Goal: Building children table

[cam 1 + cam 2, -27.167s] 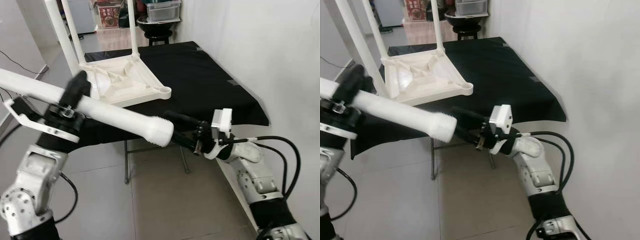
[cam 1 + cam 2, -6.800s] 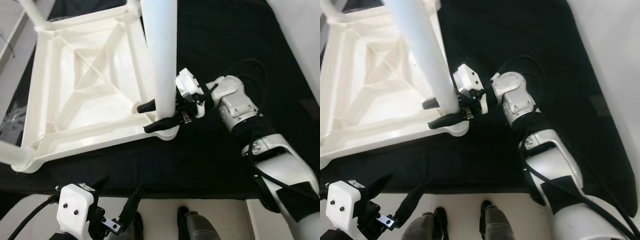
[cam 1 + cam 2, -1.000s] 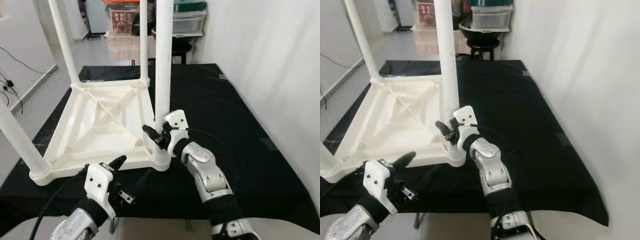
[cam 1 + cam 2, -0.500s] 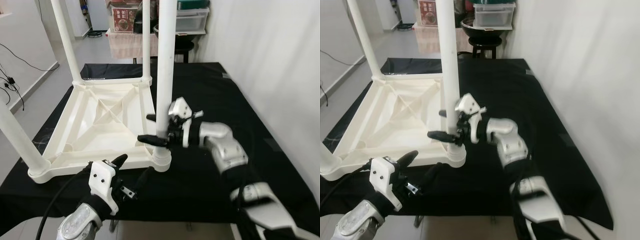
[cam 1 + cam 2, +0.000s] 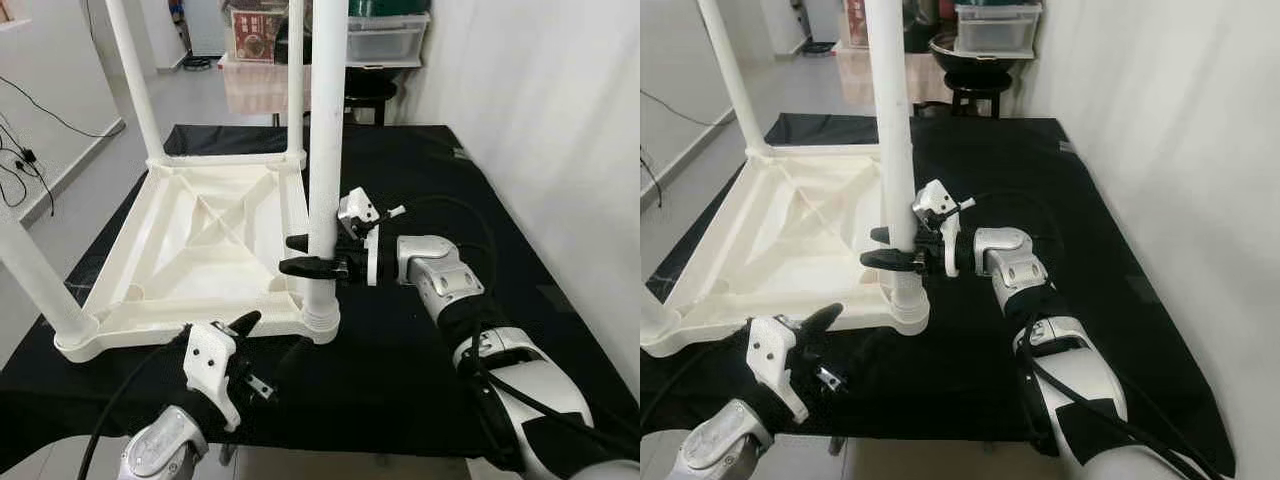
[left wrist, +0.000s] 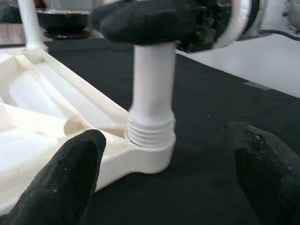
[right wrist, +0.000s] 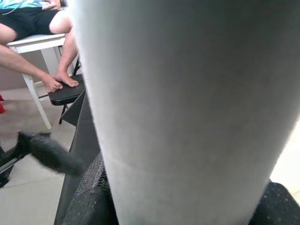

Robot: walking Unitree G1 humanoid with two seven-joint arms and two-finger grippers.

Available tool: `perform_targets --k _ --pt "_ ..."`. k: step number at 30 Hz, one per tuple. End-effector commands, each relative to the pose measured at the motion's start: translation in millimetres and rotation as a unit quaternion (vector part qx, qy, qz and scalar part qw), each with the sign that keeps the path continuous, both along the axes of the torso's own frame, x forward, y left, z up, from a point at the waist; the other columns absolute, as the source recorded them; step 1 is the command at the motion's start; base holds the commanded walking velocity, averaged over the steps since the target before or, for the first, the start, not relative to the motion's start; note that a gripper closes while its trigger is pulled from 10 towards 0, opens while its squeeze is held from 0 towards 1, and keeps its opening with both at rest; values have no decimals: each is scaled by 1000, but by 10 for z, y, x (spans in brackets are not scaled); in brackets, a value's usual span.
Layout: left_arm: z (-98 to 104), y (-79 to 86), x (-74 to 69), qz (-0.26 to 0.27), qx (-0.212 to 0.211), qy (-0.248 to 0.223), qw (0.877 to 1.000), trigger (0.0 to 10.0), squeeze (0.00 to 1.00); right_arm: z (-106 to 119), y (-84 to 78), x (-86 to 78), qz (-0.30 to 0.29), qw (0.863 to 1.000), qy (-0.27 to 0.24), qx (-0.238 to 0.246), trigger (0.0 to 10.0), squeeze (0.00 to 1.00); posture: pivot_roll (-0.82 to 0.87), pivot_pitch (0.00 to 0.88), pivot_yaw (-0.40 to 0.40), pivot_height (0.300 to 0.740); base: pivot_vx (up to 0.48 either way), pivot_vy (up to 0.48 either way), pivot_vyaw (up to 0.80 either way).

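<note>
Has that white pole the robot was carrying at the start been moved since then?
Yes. The white leg, earlier carried level in front of the black table, now stands upright in the near corner socket of the upturned white tabletop, with the right gripper around it.

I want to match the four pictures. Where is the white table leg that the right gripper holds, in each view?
Left eye view: white leg upright, centre, right gripper around it.
Right eye view: left of centre.
Left wrist view: its lower end, centre.
Right wrist view: very close, broad white surface.
Shared landmark: the threaded corner socket, also.
</note>
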State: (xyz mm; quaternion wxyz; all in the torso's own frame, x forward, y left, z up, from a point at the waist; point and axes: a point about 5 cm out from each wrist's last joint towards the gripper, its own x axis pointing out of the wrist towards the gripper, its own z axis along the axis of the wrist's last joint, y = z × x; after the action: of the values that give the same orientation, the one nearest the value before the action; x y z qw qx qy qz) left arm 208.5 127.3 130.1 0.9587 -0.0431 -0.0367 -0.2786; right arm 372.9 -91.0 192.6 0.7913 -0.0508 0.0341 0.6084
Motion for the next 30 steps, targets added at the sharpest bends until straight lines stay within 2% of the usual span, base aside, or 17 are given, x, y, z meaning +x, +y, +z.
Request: perform_targets --k 1,4,9,10,12,13,14,15,16,19,21,22,23,24,25,28,30 --pt "-52 -19 -42 -8 -5 19 1000 10000 0 -102 -50 -5 -15 1000 14 -7 0 0 11 0 -23 740 0 0 0" --pt "-65 -26 -63 -10 -9 25 1000 10000 0 -130 -84 -5 -22 1000 16 -6 0 0 11 0 -23 740 0 0 0" --pt "-114 -72 -162 -8 -11 34 999 10000 0 -395 -282 -46 -112 992 31 -37 0 0 -6 0 -40 740 0 0 0" --pt "-114 -64 -172 -3 -8 31 999 10000 0 -564 -314 -10 -297 953 33 -59 0 0 -17 0 -48 740 0 0 0" --pt "-106 -35 -147 5 -10 29 1000 10000 0 -849 -163 -413 -422 902 61 -66 0 0 -23 0 -27 740 0 0 0" --pt "-106 -35 -147 5 -10 29 1000 10000 0 -849 -163 -413 -422 902 61 -66 0 0 -23 0 -27 740 0 0 0" --pt "-108 -26 -131 7 -9 29 1000 10000 0 -876 -84 -517 -417 905 55 -66 0 0 -50 0 -10 740 0 0 0" --pt "-111 -21 -122 8 -8 28 1000 10000 0 -883 -11 -566 -388 918 50 -65 0 0 -50 0 -10 740 0 0 0" --pt "-111 -21 -122 8 -8 28 1000 10000 0 -883 -11 -566 -388 918 50 -65 0 0 -50 0 -10 740 0 0 0" --pt "-116 4 -100 9 -18 32 999 10000 0 -847 -4 -470 -375 924 26 -70 0 0 -32 0 -28 740 0 0 0" --pt "-118 15 -93 11 -27 34 999 10000 0 -860 -31 -388 -388 918 25 -82 0 0 -31 0 -31 740 0 0 0" --pt "-119 18 -89 15 -28 33 999 10000 0 -838 -3 -378 -367 927 31 -67 10000 114 -27 0 -32 740 0 0 0" --pt "-119 18 -89 15 -28 33 999 10000 0 -838 -3 -378 -367 927 31 -67 10000 114 -27 0 -32 740 0 0 0" --pt "-120 23 -84 19 -30 32 999 10000 0 -789 7 -342 -354 933 31 -51 10000 1000 -26 0 -31 740 0 0 0" --pt "-121 27 -82 23 -31 32 999 10000 0 -730 37 -330 -336 941 28 -33 10000 1000 -26 0 -31 740 0 0 0" --pt "-121 28 -76 24 -32 32 999 10000 0 -659 57 -303 -322 946 28 -12 10000 1000 -25 0 -29 740 0 0 0" --pt "-123 19 -59 19 -34 33 999 10000 0 -435 108 -289 -238 971 16 24 10000 945 -20 0 -27 740 0 0 0"
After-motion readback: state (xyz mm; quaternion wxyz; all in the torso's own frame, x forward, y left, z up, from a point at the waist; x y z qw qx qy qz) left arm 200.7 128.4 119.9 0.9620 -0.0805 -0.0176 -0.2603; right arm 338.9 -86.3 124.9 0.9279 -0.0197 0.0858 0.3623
